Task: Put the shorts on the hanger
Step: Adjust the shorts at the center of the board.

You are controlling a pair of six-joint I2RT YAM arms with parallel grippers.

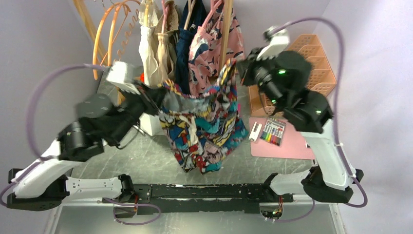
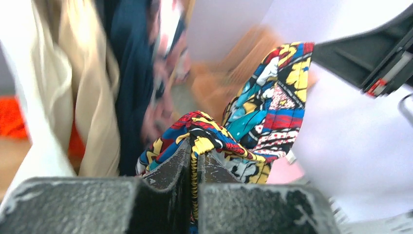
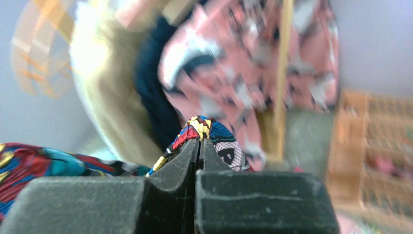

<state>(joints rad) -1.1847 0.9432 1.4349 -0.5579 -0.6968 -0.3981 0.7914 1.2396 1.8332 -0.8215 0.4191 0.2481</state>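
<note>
The left gripper [image 2: 195, 157] is closed tight on a fold of the shorts [image 2: 265, 109]; from its wrist I see the yellow-edged hem pinched between the two dark pads. The right gripper [image 3: 198, 142] is clamped the same way on another bit of the waistband, a small bright tuft of the print poking up between its pads.

Seen from above, the shorts [image 1: 204, 127] hang spread in the air between the two pinches, waist open and uppermost, legs sagging towards six o'clock above the table [image 1: 126, 158]. The left gripper [image 1: 155, 97] holds the ten o'clock corner, the right gripper [image 1: 238, 69] the one o'clock corner, a little higher.

Both arms reach up and inward from their bases, elbows out, wrists turned towards each other.

As I judge it, lifting and spreading are done; the hanging is not. I cannot pick out the hanger for certain. Thin orange loops [image 1: 113, 30] hang at eleven o'clock, well apart from the shorts, and nothing is threaded through the waistband. Just behind, at twelve o'clock, hang a cream garment [image 1: 151, 46], a navy one [image 1: 187, 48] and a pink floral one [image 1: 207, 51].
</note>
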